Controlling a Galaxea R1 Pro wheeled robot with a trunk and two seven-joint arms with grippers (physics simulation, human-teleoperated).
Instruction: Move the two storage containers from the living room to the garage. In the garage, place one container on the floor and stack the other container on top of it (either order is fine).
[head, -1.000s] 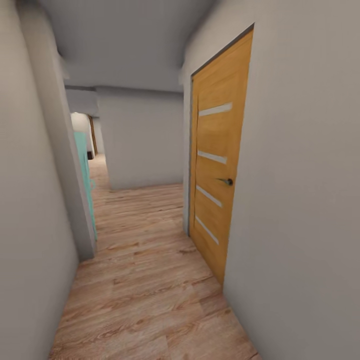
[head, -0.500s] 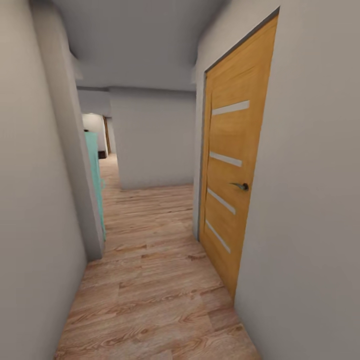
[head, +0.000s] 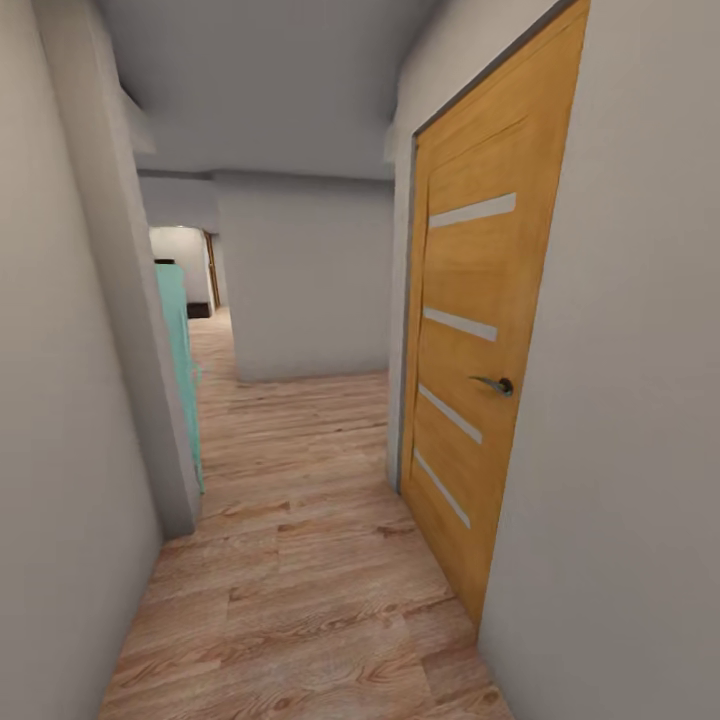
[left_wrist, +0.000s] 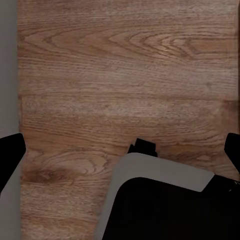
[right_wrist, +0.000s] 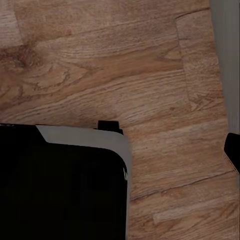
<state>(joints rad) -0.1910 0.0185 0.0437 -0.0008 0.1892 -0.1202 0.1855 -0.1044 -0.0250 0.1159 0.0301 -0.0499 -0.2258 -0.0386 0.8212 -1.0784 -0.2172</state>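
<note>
A: You're in a narrow hallway with a wood-plank floor (head: 300, 560), grey walls on both sides, and neither storage container is in sight. My guess is you're on your way between rooms, so where the bins are I can't say from here.

B: What should I watch while driving?

A: Largest thing first: the wall on your right (head: 620, 450) runs close, and the orange wooden door (head: 475, 330) set in it is closed, its handle (head: 495, 383) sticking out into your lane. Keep to the middle of the planks. On the left, a wall corner (head: 150, 400) juts out, with a teal panel (head: 180, 360) just behind it. Ahead, the passage meets a grey wall (head: 300, 280) and appears to open to the left, so slow down before turning.

B: And the grippers?

A: In the left wrist view, dark fingertips (left_wrist: 11, 155) sit at opposite edges over the planks, so the left gripper (left_wrist: 122, 152) looks spread wide, holding nothing. In the right wrist view one dark fingertip (right_wrist: 232, 150) shows at the edge; I cannot tell that one's opening. Part of the robot's base (right_wrist: 65, 180) lies below.
</note>
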